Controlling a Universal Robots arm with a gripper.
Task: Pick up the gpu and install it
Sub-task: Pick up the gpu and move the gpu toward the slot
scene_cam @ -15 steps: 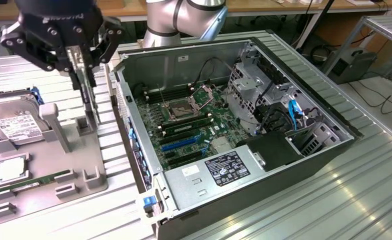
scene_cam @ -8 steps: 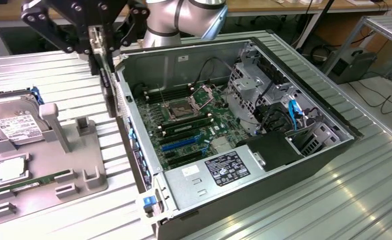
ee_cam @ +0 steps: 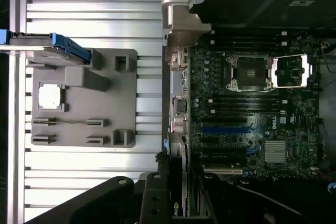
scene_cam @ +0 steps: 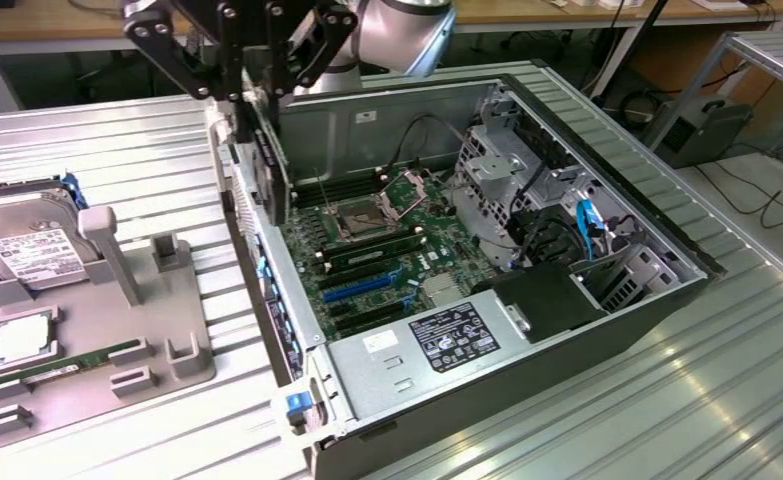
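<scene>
on the ribbed metal desk (scene_cam: 124, 150) the open computer case (scene_cam: 364, 120) lies at the exterior view's right, with a grey parts holder (scene_cam: 164, 340) at its left. the gpu (scene_cam: 270, 170) hangs upright over the case's far left wall, with the tool (scene_cam: 260, 92) clamped on its top edge.

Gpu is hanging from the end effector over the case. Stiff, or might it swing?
Likely stiff: the gpu hangs straight below the end effector, no visible sag. Held by its upper edge, it could pivot if it bumps the case wall. Probably fragile, being thin.
</scene>
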